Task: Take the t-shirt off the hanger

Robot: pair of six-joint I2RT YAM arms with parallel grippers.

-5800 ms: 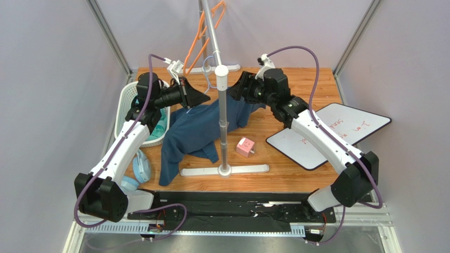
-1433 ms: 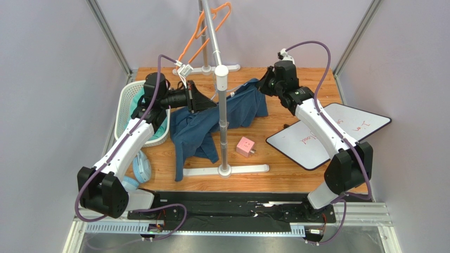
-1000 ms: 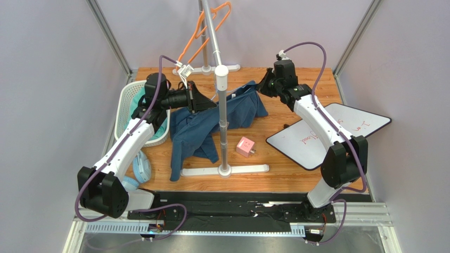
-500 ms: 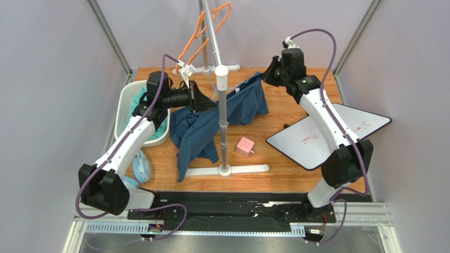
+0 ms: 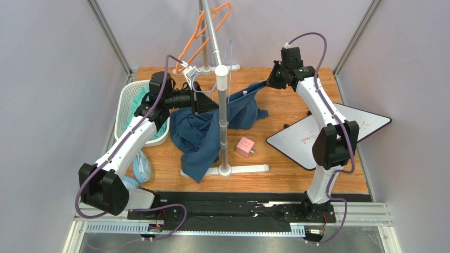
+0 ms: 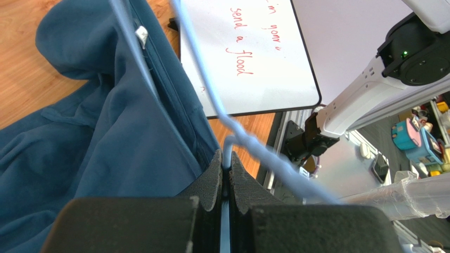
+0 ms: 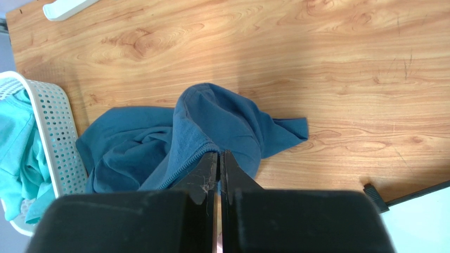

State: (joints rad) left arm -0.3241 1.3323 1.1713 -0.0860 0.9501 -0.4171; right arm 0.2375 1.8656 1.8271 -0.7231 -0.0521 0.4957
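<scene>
The dark blue t-shirt [image 5: 203, 138] hangs in a bunch by the rack pole, its lower part on the table. My left gripper [image 5: 213, 107] is shut on the thin light-blue hanger [image 5: 196, 87]. In the left wrist view the hanger's wire [image 6: 198, 79] runs out of my left gripper [image 6: 226, 158], and one arm lies along the t-shirt's [image 6: 105, 153] neck opening. My right gripper [image 5: 269, 84], high at the back right, is shut on a ribbed edge of the t-shirt and pulls it taut. In the right wrist view that edge enters my right gripper [image 7: 218, 155] and the t-shirt [image 7: 222, 118] drapes below.
The clothes rack's pole [image 5: 222, 113] stands mid-table on a white base [image 5: 248, 169], with orange hangers [image 5: 202, 32] on its top bar. A white basket [image 5: 127, 103] with teal cloth sits at the left. A pink cube [image 5: 244, 146] and a whiteboard [image 5: 327, 132] lie to the right.
My right gripper has moved down and toward the back right, stretching the t-shirt's edge. The blue hanger now shows bare above my left gripper. The t-shirt's hanging part has swung right.
</scene>
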